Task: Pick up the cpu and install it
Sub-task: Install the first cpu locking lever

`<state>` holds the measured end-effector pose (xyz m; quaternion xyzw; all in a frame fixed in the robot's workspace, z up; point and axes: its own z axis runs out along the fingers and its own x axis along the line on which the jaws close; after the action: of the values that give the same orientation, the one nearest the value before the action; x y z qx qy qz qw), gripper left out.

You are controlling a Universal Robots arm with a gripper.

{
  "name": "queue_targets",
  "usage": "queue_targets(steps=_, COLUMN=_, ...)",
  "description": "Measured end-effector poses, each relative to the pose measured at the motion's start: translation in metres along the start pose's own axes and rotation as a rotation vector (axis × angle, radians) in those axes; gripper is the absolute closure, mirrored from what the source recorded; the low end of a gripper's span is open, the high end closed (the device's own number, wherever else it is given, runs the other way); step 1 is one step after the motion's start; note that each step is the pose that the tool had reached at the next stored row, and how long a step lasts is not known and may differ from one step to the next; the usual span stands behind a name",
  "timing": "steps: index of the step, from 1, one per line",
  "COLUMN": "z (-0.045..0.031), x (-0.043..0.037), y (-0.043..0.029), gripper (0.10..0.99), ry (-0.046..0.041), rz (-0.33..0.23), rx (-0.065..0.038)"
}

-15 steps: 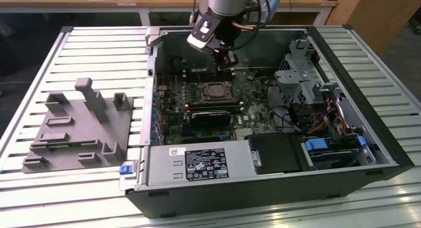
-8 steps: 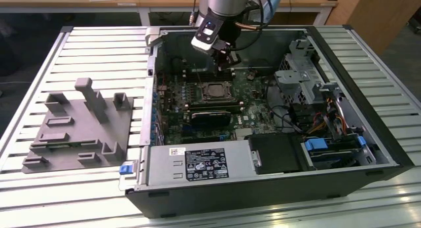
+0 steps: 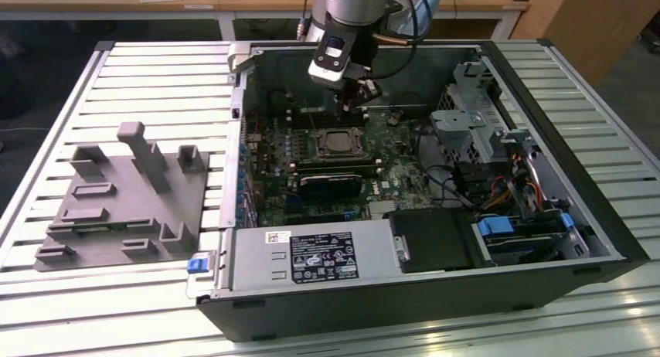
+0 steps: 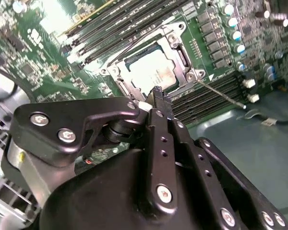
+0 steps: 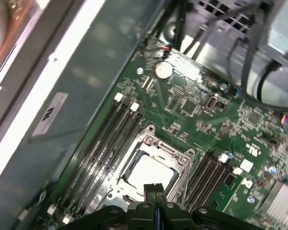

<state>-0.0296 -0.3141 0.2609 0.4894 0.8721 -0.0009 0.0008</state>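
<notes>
An open case (image 3: 608,241) lies on its side on a slatted counter (image 3: 154,71), taking up the middle and the exterior view's right. The arm comes down from the upper middle of that frame, and its pincer (image 3: 359,103) hangs inside the case over the far part of the board (image 3: 309,191). The cpu (image 3: 335,143) sits flat in the socket (image 3: 309,137), just below the pincer in the exterior view and near the centre of the board. In both wrist views the pale metal top of the cpu (image 4: 151,72) (image 5: 151,173) faces up, framed by the socket's metal rim (image 4: 116,76) (image 5: 149,140), with rows of memory slots (image 5: 105,139) along both sides. The pincer (image 4: 157,93) (image 5: 156,188) is closed, its two black fingers (image 4: 162,108) pressed together with nothing between them, and its tip points at the edge of the socket. Whether the tip touches the rim cannot be told. A thin lever (image 4: 221,93) juts from a corner of the socket across the nearby slots. A coin cell (image 5: 163,71) lies on the board farther off. At the exterior view's left a grey holder (image 3: 124,202) stands on the counter, well apart from the case. A power unit (image 3: 309,256) fills the case's near edge.
</notes>
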Motion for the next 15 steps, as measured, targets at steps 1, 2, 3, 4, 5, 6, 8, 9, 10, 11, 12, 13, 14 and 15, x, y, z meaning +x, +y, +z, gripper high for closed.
queue_targets(steps=1, z=0.0000, x=0.0000, y=0.0000, gripper=0.980, ry=0.0000, rz=-0.018, rx=0.000)
queue_targets(steps=2, z=0.0000, x=0.0000, y=0.0000, gripper=0.980, ry=0.0000, rz=-0.035, rx=0.000)
queue_targets(steps=3, z=0.0001, x=0.0000, y=0.0000, gripper=0.980, ry=-0.0001, rz=-0.054, rx=0.000)
queue_targets(steps=4, z=0.0001, x=0.0000, y=0.0000, gripper=0.980, ry=0.0000, rz=-0.071, rx=0.000)
queue_targets(steps=5, z=0.0001, x=0.0000, y=0.0000, gripper=0.980, ry=0.0000, rz=-0.089, rx=0.000)
queue_targets(steps=6, z=0.0002, x=0.0000, y=0.0000, gripper=0.980, ry=0.0000, rz=-0.107, rx=0.000)
queue_targets(steps=8, z=0.0003, x=0.0000, y=0.0000, gripper=0.980, ry=-0.0001, rz=-0.145, rx=0.000)
queue_targets(steps=9, z=0.0003, x=0.0000, y=0.0000, gripper=0.980, ry=-0.0001, rz=-0.163, rx=0.000)
queue_targets(steps=10, z=0.0003, x=0.0000, y=0.0000, gripper=0.980, ry=-0.0001, rz=-0.181, rx=0.000)
queue_targets(steps=11, z=0.0004, x=0.0000, y=0.0000, gripper=0.980, ry=-0.0001, rz=-0.199, rx=0.000)
queue_targets(steps=12, z=0.0004, x=0.0000, y=0.0000, gripper=0.980, ry=-0.0002, rz=-0.217, rx=0.000)
queue_targets(steps=13, z=0.0005, x=0.0000, y=0.0000, gripper=0.980, ry=-0.0001, rz=-0.235, rx=-0.001)
queue_targets(steps=14, z=0.0005, x=0.0000, y=0.0000, gripper=0.980, ry=-0.0002, rz=-0.253, rx=-0.001)
queue_targets(steps=15, z=0.0005, x=0.0000, y=0.0000, gripper=0.980, ry=-0.0002, rz=-0.273, rx=-0.001)
